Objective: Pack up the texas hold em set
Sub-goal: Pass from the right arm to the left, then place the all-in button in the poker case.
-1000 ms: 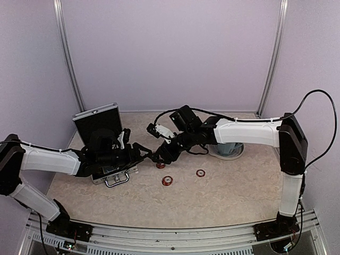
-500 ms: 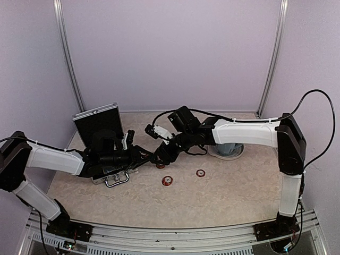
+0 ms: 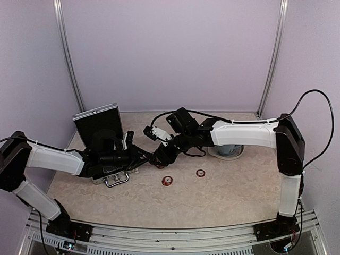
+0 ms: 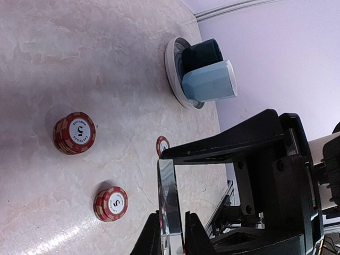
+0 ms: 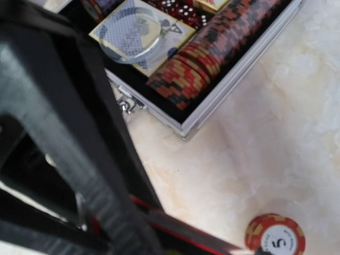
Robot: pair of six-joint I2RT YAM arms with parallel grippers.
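Observation:
The silver case (image 3: 115, 177) lies open at the left, lid (image 3: 97, 122) upright. It holds a row of red chips (image 5: 223, 42), a card box (image 5: 159, 32) under a clear disc (image 5: 133, 45), and dice (image 5: 178, 8). Both grippers meet just right of the case. My left gripper (image 3: 144, 157) (image 4: 171, 218) is shut on a thin flat glossy piece (image 4: 169, 186), seen edge on. My right gripper (image 3: 158, 157) spans that piece; one of its fingers (image 4: 228, 146) lies against its far end. Two chip stacks (image 4: 74, 133) (image 4: 111, 203) and a single chip (image 4: 163, 145) lie on the table.
A grey-blue cup (image 4: 210, 79) on a round saucer (image 4: 171, 64) stands at the right, under the right forearm in the top view. The loose chips (image 3: 167, 180) (image 3: 200, 173) (image 3: 160, 166) lie in front of the two grippers. Metal posts stand in the back corners.
My left gripper's jaws have come together on the flat glossy piece. The left gripper has drifted slightly right, away from the case. The right gripper's jaws have kept their width.

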